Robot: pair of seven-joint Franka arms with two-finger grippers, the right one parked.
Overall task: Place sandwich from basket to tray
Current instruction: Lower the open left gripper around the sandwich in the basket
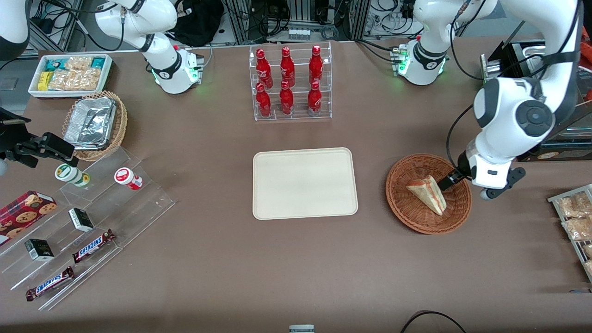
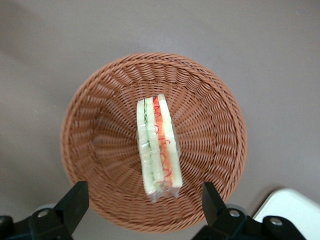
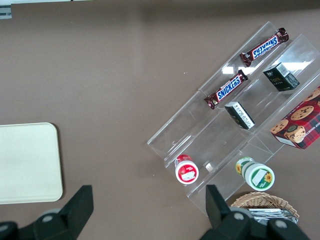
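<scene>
The sandwich, a plastic-wrapped wedge of pale bread, lies in the round reddish-brown wicker basket. In the left wrist view the sandwich shows its green and red filling layers, resting near the middle of the basket. My gripper hovers over the basket's rim toward the working arm's end. It is open, its fingers spread wide and holding nothing, well above the sandwich without touching it. The cream tray lies empty beside the basket, mid-table; one corner of the tray shows in the left wrist view.
A clear rack of red bottles stands farther from the camera than the tray. Snack packets lie at the working arm's end. Toward the parked arm's end are an acrylic stepped shelf, a tan basket with foil containers and a white bin.
</scene>
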